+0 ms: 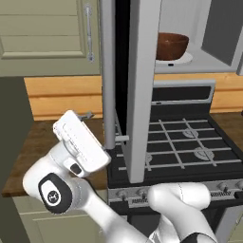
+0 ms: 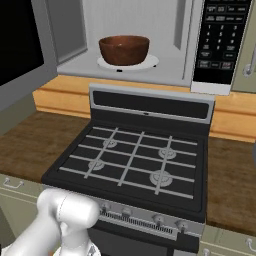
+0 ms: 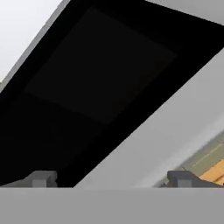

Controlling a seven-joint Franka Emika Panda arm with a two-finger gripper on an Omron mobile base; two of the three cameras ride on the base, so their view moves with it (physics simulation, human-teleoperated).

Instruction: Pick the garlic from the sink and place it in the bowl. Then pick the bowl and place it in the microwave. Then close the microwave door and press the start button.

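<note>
Closing grey-framed, black-glass microwave door (image 1: 137, 90), dark reddish-brown wooden bowl (image 2: 124, 49) inside; gripper (image 3: 111, 179) jaws wide, empty; next, pushing door shut.

Arm bent, jaws spread wide.
The gripper (image 3: 109, 179) sits at the hand view's bottom edge, fingertips (image 3: 41, 178) far apart, holding nothing.

Garlic inside the bowl (image 2: 124, 49) hidden by its rim; microwave door (image 1: 137, 90) cropped above.

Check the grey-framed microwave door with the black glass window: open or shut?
Open. The grey-framed microwave door is swung out edge-on over the stove, and the pale cavity behind it is exposed, with the dark reddish-brown wooden bowl on the white turntable plate.
</note>
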